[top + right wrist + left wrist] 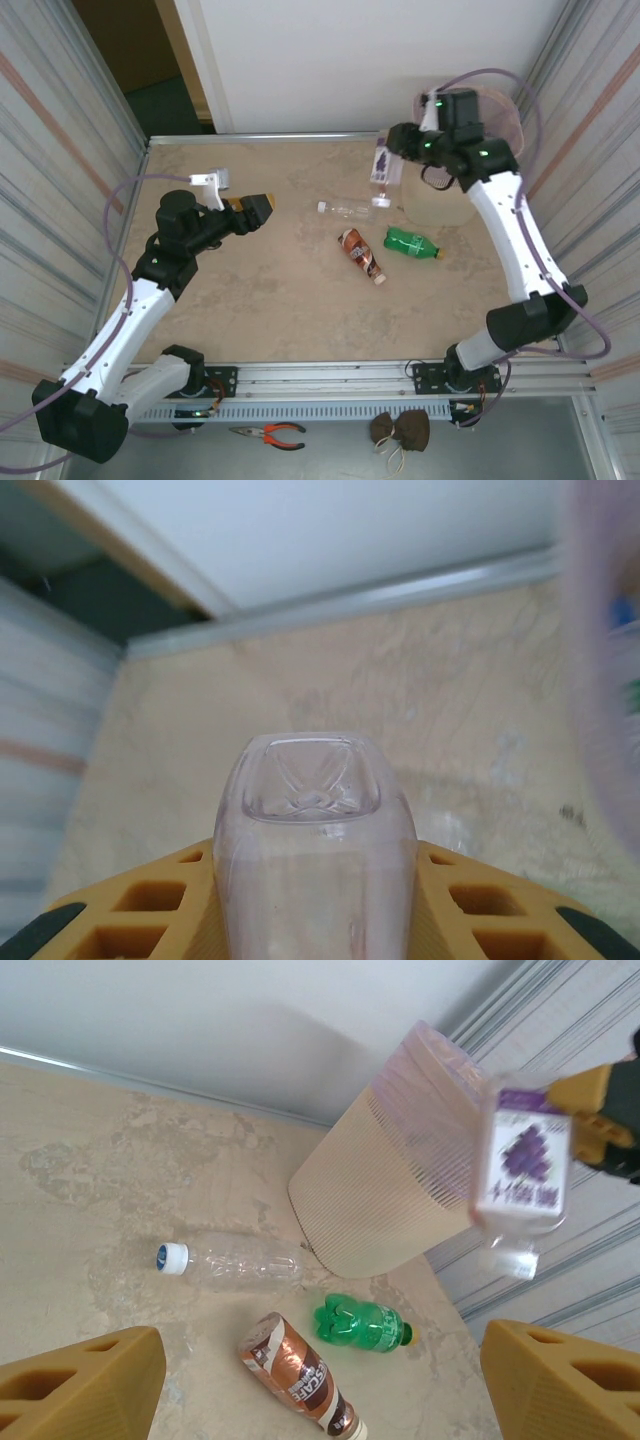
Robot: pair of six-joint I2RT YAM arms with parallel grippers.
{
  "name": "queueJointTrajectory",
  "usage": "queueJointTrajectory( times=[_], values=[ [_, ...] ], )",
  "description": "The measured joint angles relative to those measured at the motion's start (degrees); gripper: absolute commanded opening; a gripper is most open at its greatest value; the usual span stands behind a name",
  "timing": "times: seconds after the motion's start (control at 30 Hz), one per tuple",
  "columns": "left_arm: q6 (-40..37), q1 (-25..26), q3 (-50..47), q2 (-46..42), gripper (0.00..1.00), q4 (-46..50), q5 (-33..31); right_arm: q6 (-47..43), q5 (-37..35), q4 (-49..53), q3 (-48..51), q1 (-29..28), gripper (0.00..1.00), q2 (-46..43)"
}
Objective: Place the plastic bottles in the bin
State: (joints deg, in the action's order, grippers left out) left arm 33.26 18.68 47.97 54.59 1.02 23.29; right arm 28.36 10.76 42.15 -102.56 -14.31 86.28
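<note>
Right gripper (318, 900) clamps a bottle (315, 810) (left wrist reveals purple label (520, 1165)); left gripper (262, 207) agape.

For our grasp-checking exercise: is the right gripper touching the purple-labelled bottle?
Touching. The right wrist view shows the purple-labelled bottle wedged between the right gripper's yellow fingers, both pressed against its sides.

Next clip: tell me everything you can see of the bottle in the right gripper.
The held bottle is clear plastic with a squarish body and a white label showing purple grapes under a purple band. The right gripper clamps it between its yellow fingers, with the bottle sticking out lengthwise past them. A moulded, square-cornered clear end points away from the right wrist camera. The bottle hangs clear of the table, just left of the bin in the top view. Only the fingers touch it. It looks empty, and the left wrist view blurs it.
</note>
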Motion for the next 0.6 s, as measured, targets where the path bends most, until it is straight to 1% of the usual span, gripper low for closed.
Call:
queueJointTrajectory(
  times=[0.13, 0.27, 0.43, 0.6],
  values=[
    [0.02, 0.00, 0.00, -0.02, 0.83, 0.00, 0.00, 6.38, 1.81, -6.51, -0.04, 7.17, 0.33, -2.71],
    [0.02, 0.00, 0.00, -0.15, 0.83, 0.02, 0.00, 13.35, 0.31, -13.05, 0.70, 12.72, 0.33, -3.69],
    [0.02, -0.11, -0.55, -0.74, 0.83, -0.17, 0.00, 23.98, -5.97, -19.08, 5.35, 18.18, 0.34, -4.57],
    [0.02, -0.37, -0.66, -0.76, 0.83, -0.59, -0.02, 34.93, -12.52, -18.56, 6.45, 21.38, 0.35, -3.32]
  ],
)
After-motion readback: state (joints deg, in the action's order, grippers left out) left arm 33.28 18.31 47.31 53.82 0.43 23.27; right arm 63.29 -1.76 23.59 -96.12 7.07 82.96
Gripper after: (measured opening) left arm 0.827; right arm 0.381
